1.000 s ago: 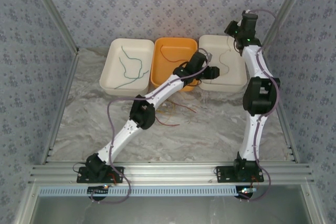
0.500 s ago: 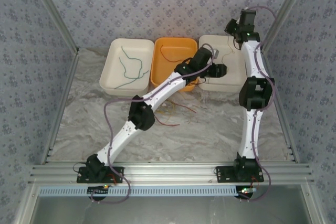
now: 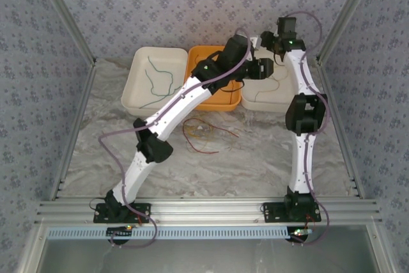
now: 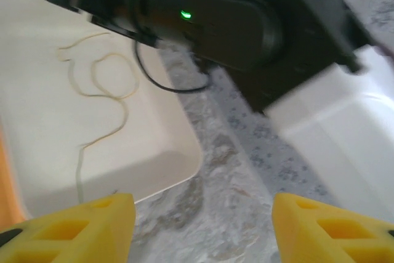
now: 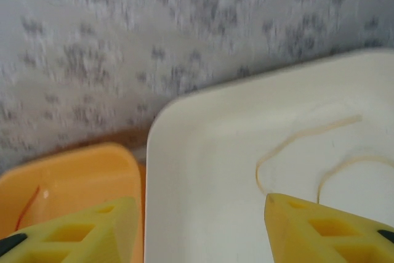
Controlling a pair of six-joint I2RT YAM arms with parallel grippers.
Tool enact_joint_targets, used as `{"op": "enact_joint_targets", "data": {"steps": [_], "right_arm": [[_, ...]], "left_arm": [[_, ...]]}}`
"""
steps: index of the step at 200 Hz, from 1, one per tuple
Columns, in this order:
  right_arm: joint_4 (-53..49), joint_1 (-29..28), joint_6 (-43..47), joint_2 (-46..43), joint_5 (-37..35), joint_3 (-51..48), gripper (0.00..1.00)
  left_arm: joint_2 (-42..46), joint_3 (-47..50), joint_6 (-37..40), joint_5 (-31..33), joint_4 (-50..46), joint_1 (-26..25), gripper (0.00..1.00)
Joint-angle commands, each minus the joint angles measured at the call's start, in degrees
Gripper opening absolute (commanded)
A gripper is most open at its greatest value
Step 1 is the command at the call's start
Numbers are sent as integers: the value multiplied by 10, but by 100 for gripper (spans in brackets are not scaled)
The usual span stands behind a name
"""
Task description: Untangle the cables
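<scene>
The loose tangle of red and yellow-tan cables [image 3: 203,133] lies on the marble table [image 3: 255,151] in front of the trays. A green cable [image 3: 153,76] sits in the left cream tray [image 3: 135,78] and a tan cable [image 4: 125,115] in the right cream tray [image 4: 166,152]. My left gripper [image 4: 203,229] hangs over a corner of that right tray, fingers spread and empty — my right gripper [image 5: 200,229] is at the back of the same tray, by the wall, also wide apart.

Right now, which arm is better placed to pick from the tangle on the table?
Left, probably. The left hand is open, empty and nearer the tangled cables on the table; the right hand is farther back, at the wall.
</scene>
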State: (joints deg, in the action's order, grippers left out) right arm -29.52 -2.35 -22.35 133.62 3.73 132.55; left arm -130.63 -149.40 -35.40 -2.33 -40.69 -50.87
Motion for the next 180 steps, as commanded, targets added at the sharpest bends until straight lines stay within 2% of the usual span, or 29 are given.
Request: {"op": "enact_joint_targets", "data": {"steps": [1, 14, 38, 54, 64, 76, 97, 116, 128, 139, 180], "right_arm": [[128, -3, 15, -159, -30, -155, 60], [164, -10, 15, -229, -33, -242, 61], [204, -36, 18, -358, -43, -399, 60], [197, -69, 14, -433, -60, -486, 59], [192, -95, -2, -482, -68, -550, 53], [190, -142, -18, -534, -82, -621, 53], [139, -239, -69, -591, -135, -719, 52], [140, -295, -146, -638, -142, -813, 50], [124, -334, -149, -651, -183, -845, 53], [105, -358, -142, -636, -206, -858, 55], [134, -395, -117, -521, -176, -876, 58]], "left_arm": [[130, 255, -33, 19, 129, 28, 58], [217, 458, -95, -15, 275, 67, 55], [341, 676, -118, -2, 339, 113, 54], [408, 786, -123, 4, 340, 129, 54], [440, 834, -118, 17, 319, 133, 54], [471, 894, -116, 36, 300, 134, 54], [519, 988, -149, 51, 298, 134, 51], [557, 1052, -167, 55, 318, 128, 49], [572, 1070, -163, 54, 323, 121, 48], [579, 1076, -162, 60, 313, 111, 47], [576, 1088, -163, 75, 308, 72, 46]]}}
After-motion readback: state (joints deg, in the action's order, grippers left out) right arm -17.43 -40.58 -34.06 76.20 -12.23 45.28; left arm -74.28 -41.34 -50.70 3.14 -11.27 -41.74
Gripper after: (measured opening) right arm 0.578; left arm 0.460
